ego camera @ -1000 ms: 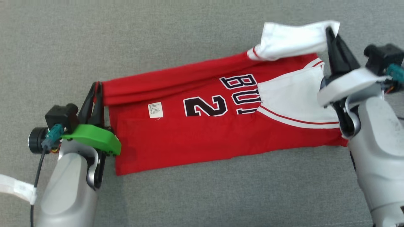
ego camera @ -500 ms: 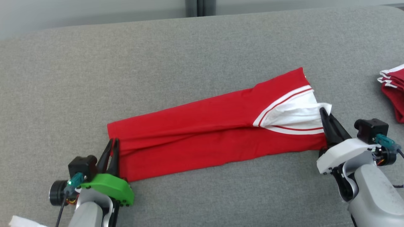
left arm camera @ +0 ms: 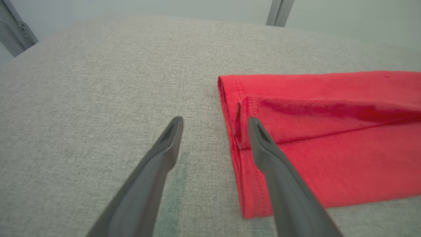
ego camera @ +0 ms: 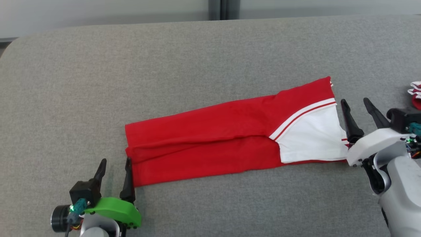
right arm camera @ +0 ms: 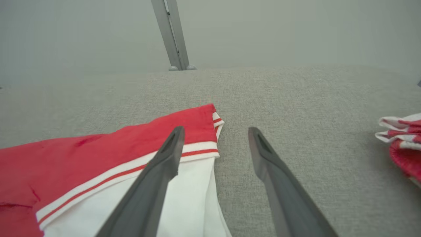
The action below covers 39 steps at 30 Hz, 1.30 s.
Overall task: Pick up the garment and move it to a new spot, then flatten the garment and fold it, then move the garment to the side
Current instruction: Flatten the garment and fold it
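One garment, folded lengthwise into a long red band, lying flat near the middle of the table, slanting from lower left to upper right in the head view. One white sleeve panel with red-and-white trim at its right end; stitched hem at its left end, layers stacked there.

Two claws, one at each end, each with two dark fingers.

Left claw: spread wide, grasping nothing, at the hem end. Inner finger right at the hem corner; cannot tell whether touching. Outer finger over bare table.

Right claw: spread wide, grasping nothing, just beside the sleeve end. In the right wrist view, one finger in front of the white panel, the other over bare table.

One smaller red cloth pile with white-striped edges at the far right table edge, well apart from the garment.

One grey upright post behind the table.
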Tool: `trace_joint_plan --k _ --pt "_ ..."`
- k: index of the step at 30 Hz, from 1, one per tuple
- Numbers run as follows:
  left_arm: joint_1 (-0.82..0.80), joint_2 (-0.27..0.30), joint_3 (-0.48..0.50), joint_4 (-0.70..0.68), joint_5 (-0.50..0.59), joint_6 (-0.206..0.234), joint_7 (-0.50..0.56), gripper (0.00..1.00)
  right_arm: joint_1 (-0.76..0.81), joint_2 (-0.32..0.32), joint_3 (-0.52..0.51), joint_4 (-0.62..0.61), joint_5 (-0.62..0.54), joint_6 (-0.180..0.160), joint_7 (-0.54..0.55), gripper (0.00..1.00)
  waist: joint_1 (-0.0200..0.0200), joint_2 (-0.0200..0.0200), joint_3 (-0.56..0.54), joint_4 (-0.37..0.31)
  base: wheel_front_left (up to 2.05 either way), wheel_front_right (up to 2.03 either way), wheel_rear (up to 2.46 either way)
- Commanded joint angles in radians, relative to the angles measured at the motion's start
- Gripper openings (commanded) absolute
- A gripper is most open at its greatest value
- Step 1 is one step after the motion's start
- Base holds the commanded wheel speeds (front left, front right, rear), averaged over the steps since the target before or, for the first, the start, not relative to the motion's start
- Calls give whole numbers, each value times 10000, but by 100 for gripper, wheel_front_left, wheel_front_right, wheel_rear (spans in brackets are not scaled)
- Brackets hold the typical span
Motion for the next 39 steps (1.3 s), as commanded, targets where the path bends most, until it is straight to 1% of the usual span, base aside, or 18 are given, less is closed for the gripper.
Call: trace_joint_plan --k 1,7,11,12,13,14,17,19,21,24,26,27,29,32,34,39 --pt "-281 -4 -54 -52 52 14 1 100 -215 -9 38 226 -116 -17 173 100 0 -1 220 229 0 0 0" --pt "-719 -7 -484 -111 -287 1 1 100 -822 267 74 1773 -269 -17 990 100 0 -1 535 658 0 0 0" --pt "-790 -9 -618 -80 -393 0 1 100 -626 624 434 2694 -93 -17 1401 100 0 -1 538 757 0 0 0" --pt "-764 -9 -621 -67 -405 2 1 100 -510 692 557 2917 1 -11 1482 61 0 -1 520 745 0 0 0" --pt "-734 -11 -620 -58 -410 2 1 100 -459 728 587 3020 76 -11 1464 36 0 -1 496 726 0 0 0" --pt "-650 -10 -608 -43 -405 10 1 100 -391 733 543 3186 197 -12 1328 0 0 -1 452 673 0 0 0" --pt "-469 -12 -636 -2 -362 11 1 100 -416 399 189 3434 124 -15 680 0 0 -1 310 517 0 0 0" --pt "-391 -6 -672 9 -357 14 1 100 -568 -37 -337 3597 -95 -35 41 0 0 -1 166 376 0 0 0" --pt "-313 -9 -741 24 -391 20 1 100 -707 -254 -764 3605 -379 -41 -324 0 0 -1 40 276 0 0 0" --pt "-214 -2 -899 21 -502 56 1 100 -779 -130 -1250 3171 -946 -18 -585 0 0 -1 -183 135 0 0 0" --pt "-118 -1 -1006 45 -575 101 1 100 -655 31 -1332 2621 -1192 -18 -613 0 0 -1 -314 69 0 0 0" --pt "-78 -2 -1067 55 -617 145 1 100 -535 174 -1287 2153 -1263 -17 -618 0 0 -1 -386 36 0 0 0" --pt "-6 -2 -1143 78 -669 167 1 100 -229 578 -967 1236 -1205 -17 -619 0 0 -1 -547 -22 0 0 0" --pt "111 -3 -1273 118 -706 232 1 100 84 1034 -73 281 -841 -18 -623 0 0 -1 -718 -54 0 0 0" --pt "180 -3 -1340 152 -702 238 1 100 242 1272 738 -219 -464 -17 -577 0 0 -1 -809 -29 0 0 0" --pt "183 -3 -1526 187 -753 283 1 100 359 1708 2783 -1160 807 -15 128 0 0 -1 -870 268 0 0 0"
